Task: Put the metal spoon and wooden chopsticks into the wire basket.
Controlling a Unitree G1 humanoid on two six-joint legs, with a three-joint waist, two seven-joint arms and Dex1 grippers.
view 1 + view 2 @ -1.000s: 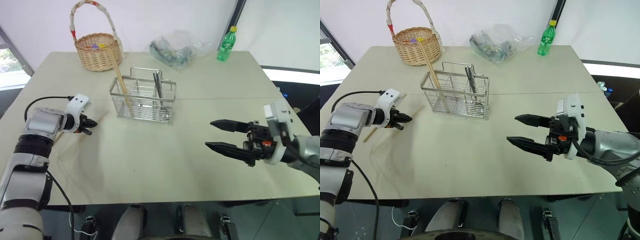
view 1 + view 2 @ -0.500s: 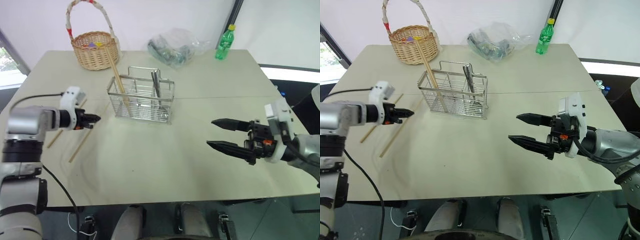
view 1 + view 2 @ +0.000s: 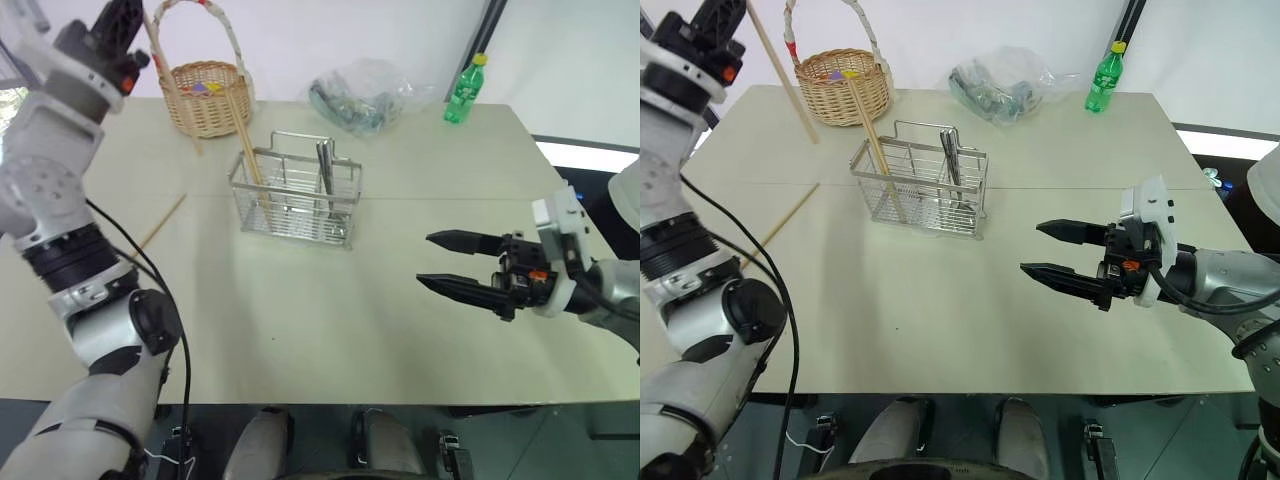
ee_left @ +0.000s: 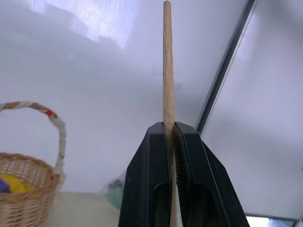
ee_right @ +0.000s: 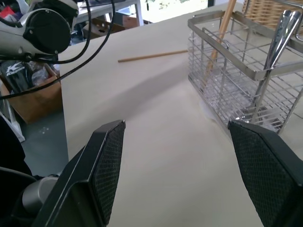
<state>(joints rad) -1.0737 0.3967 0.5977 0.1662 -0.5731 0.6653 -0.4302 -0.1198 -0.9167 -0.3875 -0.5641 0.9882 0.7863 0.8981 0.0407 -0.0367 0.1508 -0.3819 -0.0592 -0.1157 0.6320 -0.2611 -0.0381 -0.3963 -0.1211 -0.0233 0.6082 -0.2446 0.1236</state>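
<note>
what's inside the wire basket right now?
The wire basket holds two wooden chopsticks, leaning in its left compartment, and a metal spoon, handle up, in the right one. The spoon's bowl is hard to make out behind the wires.

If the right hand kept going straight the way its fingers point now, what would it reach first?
Probably the wire basket: the right wrist view, looking along the open right hand, has bare table first and the basket beyond, toward one side. Depth is unclear, so it might pass just beside it and reach the loose chopstick.
</note>
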